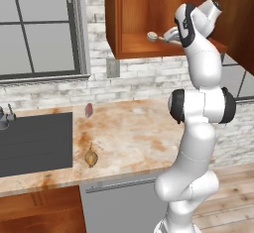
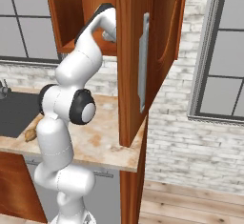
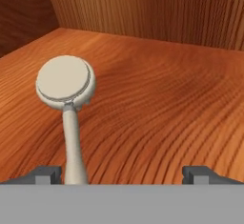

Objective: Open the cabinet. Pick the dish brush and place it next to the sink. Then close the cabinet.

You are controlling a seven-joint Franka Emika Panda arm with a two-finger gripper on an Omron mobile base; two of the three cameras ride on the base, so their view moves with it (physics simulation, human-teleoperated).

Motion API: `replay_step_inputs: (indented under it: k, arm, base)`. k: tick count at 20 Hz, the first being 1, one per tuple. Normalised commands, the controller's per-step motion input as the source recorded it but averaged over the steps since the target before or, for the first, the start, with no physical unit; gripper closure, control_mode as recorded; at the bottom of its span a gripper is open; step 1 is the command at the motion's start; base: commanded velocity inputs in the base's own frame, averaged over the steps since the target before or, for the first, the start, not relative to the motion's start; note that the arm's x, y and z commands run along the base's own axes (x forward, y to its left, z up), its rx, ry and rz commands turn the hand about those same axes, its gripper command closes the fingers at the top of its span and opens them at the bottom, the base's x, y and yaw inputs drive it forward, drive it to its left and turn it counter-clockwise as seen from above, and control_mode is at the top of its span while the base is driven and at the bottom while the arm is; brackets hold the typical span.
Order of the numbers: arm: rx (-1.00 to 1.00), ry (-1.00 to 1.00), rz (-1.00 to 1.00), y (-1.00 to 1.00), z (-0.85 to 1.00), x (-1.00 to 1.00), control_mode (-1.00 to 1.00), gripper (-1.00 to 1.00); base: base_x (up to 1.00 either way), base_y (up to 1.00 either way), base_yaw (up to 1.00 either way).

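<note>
Dish brush [image 3: 66,99] lies flat on the shelf floor inside the cabinet [image 2: 143,51], its round cream head toward the cabinet's back wall and its thin handle running back toward the claw. From the left base camera the brush head [image 1: 152,36] sits toward the back of that shelf, with the handle leading right toward the robot's hand.

The arm stands in front of the counter [image 1: 134,138], its lower links rising nearly upright, the elbow folded at about counter-top height and the upper links reaching up into the open cabinet. The wrist is bent so that the hand points into the cabinet, level with the shelf. The cabinet door [image 2: 150,61] hangs swung wide out, with its silver bar handle [image 2: 143,61] facing the right base camera.

The gripper [image 3: 124,173] is spread wide open and holds nothing. Its two dark tips show low in the hand camera, far apart. The brush handle passes just inside the tip on the left of that picture; whether it touches that tip I cannot tell.

Down on the counter, the sink [image 1: 34,143] lies at the left end, with a yellowish-brown lump [image 1: 91,157] near the front edge just right of it and a pinkish lump [image 1: 89,110] nearer the wall.
</note>
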Motion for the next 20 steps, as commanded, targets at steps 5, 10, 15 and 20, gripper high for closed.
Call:
replay_step_inputs:
  k: [5,10,15,20]
  arm:
    - [0.0,0.0,0.05,0.0,-0.26,0.0,-1.0,-1.0]
    - [0.0,0.0,0.01,0.0,-0.02,0.0,-1.0,-1.0]
    - [0.0,0.0,0.0,0.0,0.0,0.0,-1.0,1.0]
    - [0.0,0.0,0.0,0.0,0.0,0.0,-1.0,1.0]
  base:
    - [0.0,0.0,0.0]
    - [0.0,0.0,0.0]
    - [0.0,0.0,0.0]
    - [0.0,0.0,0.0]
